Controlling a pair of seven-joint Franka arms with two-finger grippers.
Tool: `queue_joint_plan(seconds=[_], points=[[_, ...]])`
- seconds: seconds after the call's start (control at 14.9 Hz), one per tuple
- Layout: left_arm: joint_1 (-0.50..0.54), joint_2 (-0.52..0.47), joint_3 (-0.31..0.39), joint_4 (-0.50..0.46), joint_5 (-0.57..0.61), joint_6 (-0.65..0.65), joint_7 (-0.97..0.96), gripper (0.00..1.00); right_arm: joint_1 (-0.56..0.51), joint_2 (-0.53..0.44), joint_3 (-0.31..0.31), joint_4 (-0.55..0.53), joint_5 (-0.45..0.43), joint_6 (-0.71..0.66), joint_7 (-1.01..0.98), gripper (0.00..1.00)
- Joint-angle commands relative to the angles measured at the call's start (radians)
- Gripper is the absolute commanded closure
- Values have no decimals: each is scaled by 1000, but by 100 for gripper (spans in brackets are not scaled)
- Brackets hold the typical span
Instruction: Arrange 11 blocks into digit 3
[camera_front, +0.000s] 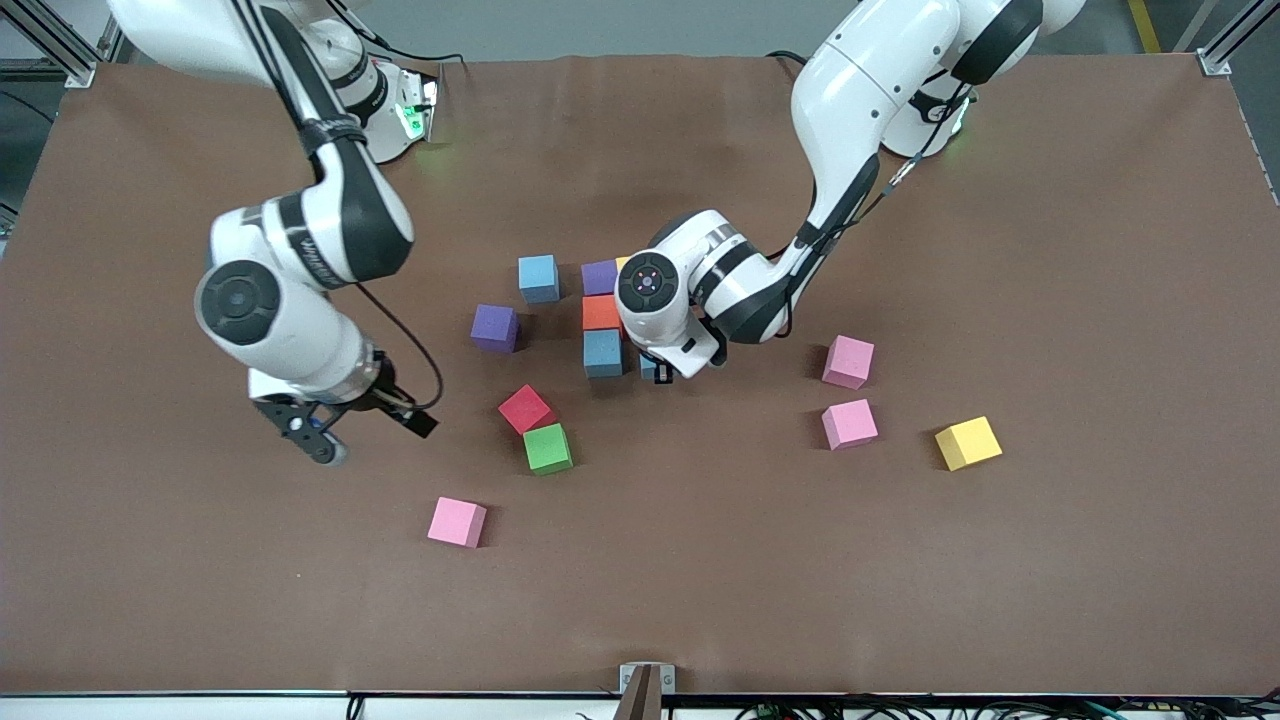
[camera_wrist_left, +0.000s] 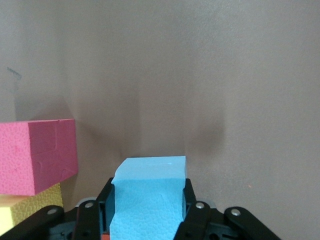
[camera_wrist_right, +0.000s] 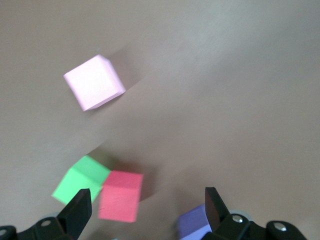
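Note:
My left gripper (camera_front: 660, 368) is low at the table and shut on a light blue block (camera_wrist_left: 147, 200), right beside another blue block (camera_front: 603, 352). That one heads a column with an orange block (camera_front: 601, 312) and a purple block (camera_front: 600, 277); a yellow sliver (camera_front: 622, 262) shows by the arm. The left wrist view shows a pinkish-red block (camera_wrist_left: 37, 155) and a yellow one (camera_wrist_left: 25, 212) close by. My right gripper (camera_front: 318, 440) hangs open and empty over the table, near a red block (camera_front: 526, 409) and a green block (camera_front: 547, 448).
Loose blocks lie around: a blue one (camera_front: 538, 278), a purple one (camera_front: 494, 328), a pink one (camera_front: 457, 522) near the front camera. Two pink ones (camera_front: 848, 361) (camera_front: 849, 424) and a yellow one (camera_front: 967, 443) sit toward the left arm's end.

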Motion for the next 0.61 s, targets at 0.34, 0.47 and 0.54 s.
queue_joint_plan(seconds=[0.34,0.47,0.54], points=[[-30,36,7,30,-18,7,-27,74,112,227,-5,123,1,102,279,0],[-30,38,7,39,-18,11,-28,74,117,233,-6,125,3,116,284,0],[-33,38,7,44,-18,18,-28,74,118,233,-6,123,3,119,285,0]])
